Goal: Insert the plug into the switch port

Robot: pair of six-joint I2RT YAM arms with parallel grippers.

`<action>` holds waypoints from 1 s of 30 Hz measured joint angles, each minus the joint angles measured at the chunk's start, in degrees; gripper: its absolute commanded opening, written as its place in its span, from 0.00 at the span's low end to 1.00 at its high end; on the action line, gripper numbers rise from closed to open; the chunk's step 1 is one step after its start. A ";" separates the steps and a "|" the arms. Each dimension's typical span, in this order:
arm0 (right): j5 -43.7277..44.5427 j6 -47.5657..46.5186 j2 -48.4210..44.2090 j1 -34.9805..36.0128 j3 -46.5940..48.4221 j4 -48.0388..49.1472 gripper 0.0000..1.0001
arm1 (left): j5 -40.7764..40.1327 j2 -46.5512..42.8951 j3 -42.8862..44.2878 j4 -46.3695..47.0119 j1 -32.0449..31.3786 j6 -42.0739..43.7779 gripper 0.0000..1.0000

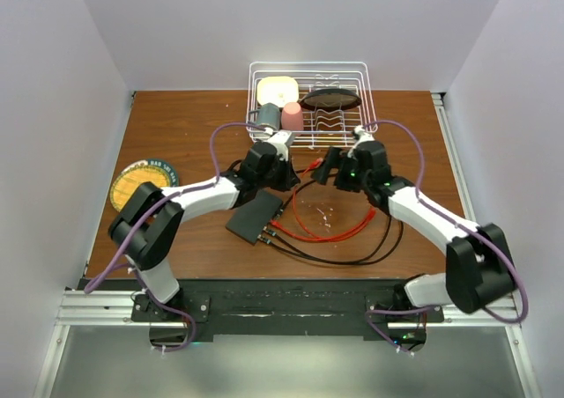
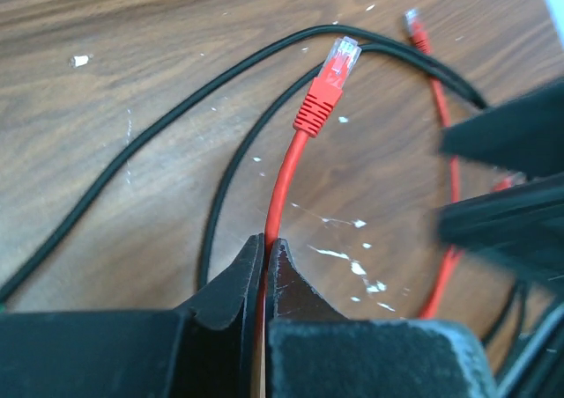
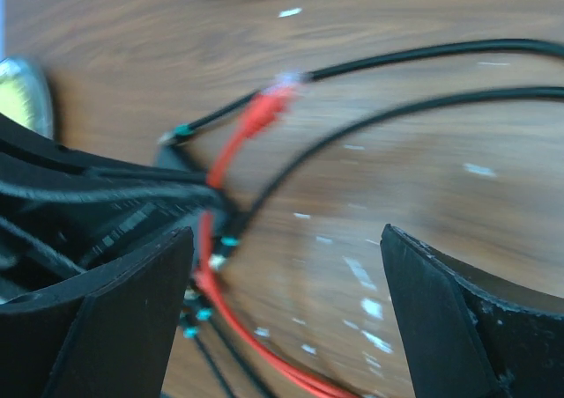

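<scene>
Jaws of the left gripper (image 2: 264,261) are closing tightly on the red Ethernet cable (image 2: 284,182), pinching it a short way behind its plug (image 2: 338,60). The plug, with its clear tip and red boot, is sticking out beyond the fingertips and hanging above the wooden table (image 1: 181,134), over a pair of black cables (image 2: 220,213).

The right gripper (image 3: 282,314) is facing the left one across a small gap, its jaws standing wide apart and holding nothing. The red plug is showing blurred beyond them in the right wrist view.

The switch (image 1: 255,215) is lying flat on the table, just nearer the arm bases than the left gripper and apart from the plug. The black cables and the rest of the red one are leaving its near-right edge and looping off to the right.

At the back a white wire dish rack (image 1: 308,70) is holding a pink cup (image 1: 293,116). A round yellow-and-dark coaster (image 1: 141,185) is sitting at the table's left edge.
</scene>
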 measured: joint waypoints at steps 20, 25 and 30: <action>-4.61 12.61 16.00 5.60 6.05 18.86 0.42 | 2.47 -7.28 -7.02 7.04 0.02 -9.31 0.00; -4.81 13.99 16.26 7.32 6.05 20.17 0.51 | 1.38 -7.28 -6.99 6.60 0.02 -10.60 0.00; -4.50 14.45 15.56 8.52 5.92 20.37 0.52 | -0.55 -7.28 -6.93 5.20 0.02 -11.67 0.00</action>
